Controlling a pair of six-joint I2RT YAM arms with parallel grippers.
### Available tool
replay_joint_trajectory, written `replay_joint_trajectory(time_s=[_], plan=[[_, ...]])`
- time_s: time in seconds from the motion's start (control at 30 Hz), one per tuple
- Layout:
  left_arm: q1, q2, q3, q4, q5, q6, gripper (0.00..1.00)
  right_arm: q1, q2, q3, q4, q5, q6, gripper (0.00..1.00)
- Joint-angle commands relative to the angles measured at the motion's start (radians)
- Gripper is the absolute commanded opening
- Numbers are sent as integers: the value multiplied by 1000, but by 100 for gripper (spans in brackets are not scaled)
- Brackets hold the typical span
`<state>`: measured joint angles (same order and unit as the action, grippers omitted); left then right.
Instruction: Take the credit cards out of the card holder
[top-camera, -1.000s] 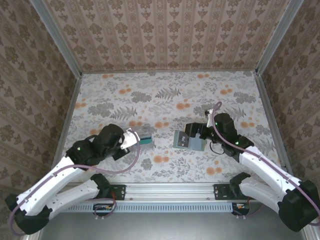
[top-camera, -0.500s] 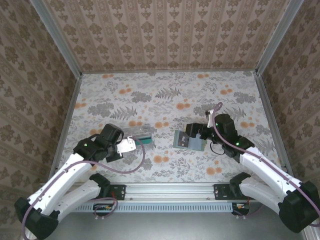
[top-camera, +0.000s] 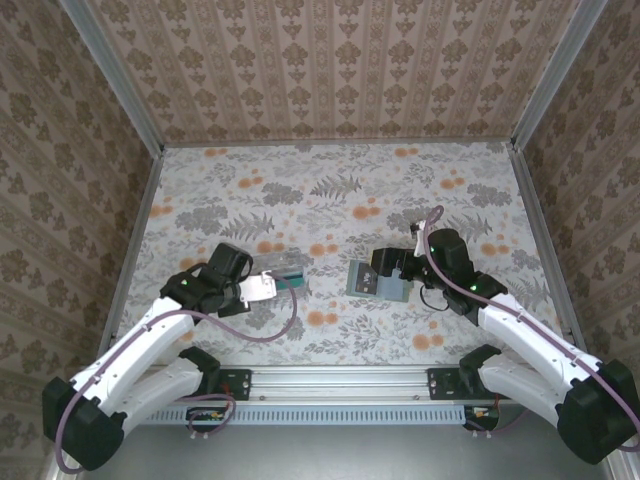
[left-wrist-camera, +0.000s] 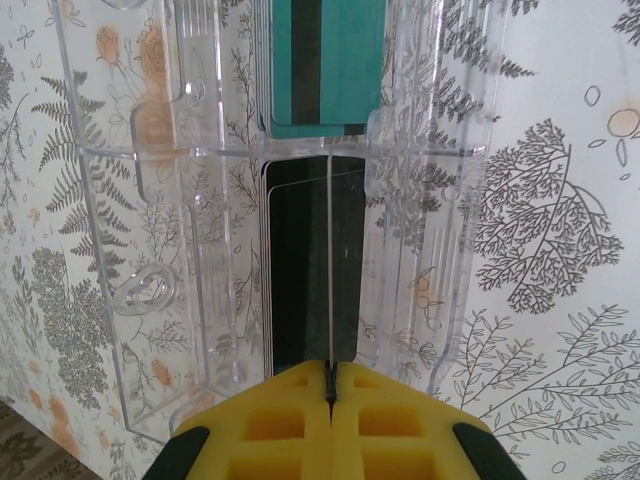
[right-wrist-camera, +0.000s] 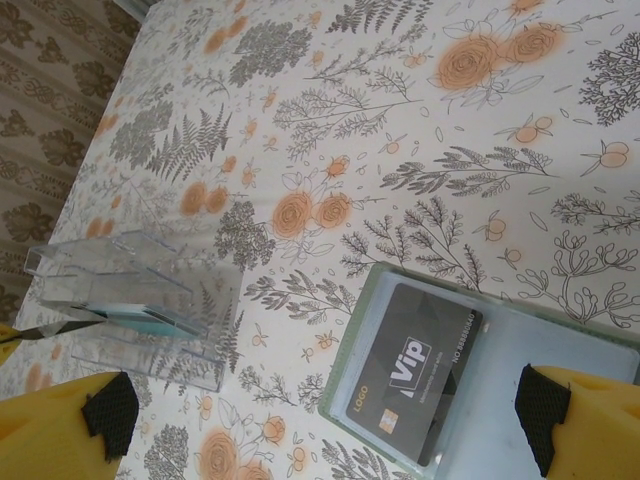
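Your left gripper (left-wrist-camera: 330, 395) has its pads pressed together on a thin card (left-wrist-camera: 330, 270), seen edge-on from the wrist as a fine line. The card stands on edge and its long axis runs straight out from the fingertips, along a slot of the clear tray (left-wrist-camera: 150, 200) directly beneath it. One compartment further out in that tray lies a teal card (left-wrist-camera: 350, 60) with a dark stripe, its long axis in line with the slot. A dark panel shows in the nearer compartment; you cannot tell from these views whether it is another card. Your right gripper (top-camera: 392, 278) has its fingers spread wide and holds nothing; it hangs over the card holder (right-wrist-camera: 540, 350). The holder lies opened flat on the table (right-wrist-camera: 450, 170), well to the right of the tray, grey-blue inside facing up and its long axis roughly left to right in the overhead view. A black card (right-wrist-camera: 415, 385) marked "Vip" rests on the holder's left panel, its long side across the holder's length. Whether it sits in a slot or lies loose cannot be told. Judgement: the task is partly done. Several cards are in the tray, one is about to be placed, and at least the black card is not yet removed.
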<state>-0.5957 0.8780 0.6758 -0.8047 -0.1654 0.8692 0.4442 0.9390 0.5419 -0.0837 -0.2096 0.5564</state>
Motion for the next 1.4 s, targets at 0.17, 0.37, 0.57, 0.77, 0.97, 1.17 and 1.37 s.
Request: replay_joint_trajectory(time_s=[0.17,0.37,0.57,0.77,0.97,1.17,1.37], plan=[[28,-11,-57,39,-30,36,0,8,4,-11,24,6,13,100],[38,-10,-87,81,-38,33,0,7,7,-13,29,1,16,100],[46,-3,-96,118,-51,17,0,7,12,-17,38,-4,17,100],[48,12,-106,152,-57,11,9,8,16,-18,40,-10,16,100],[48,12,-102,158,-81,11,18,7,16,-19,41,-11,16,100],[48,28,-107,186,-93,12,36,7,18,-18,42,-14,17,100],[48,53,-101,210,-116,14,47,7,17,-17,41,-16,15,100]])
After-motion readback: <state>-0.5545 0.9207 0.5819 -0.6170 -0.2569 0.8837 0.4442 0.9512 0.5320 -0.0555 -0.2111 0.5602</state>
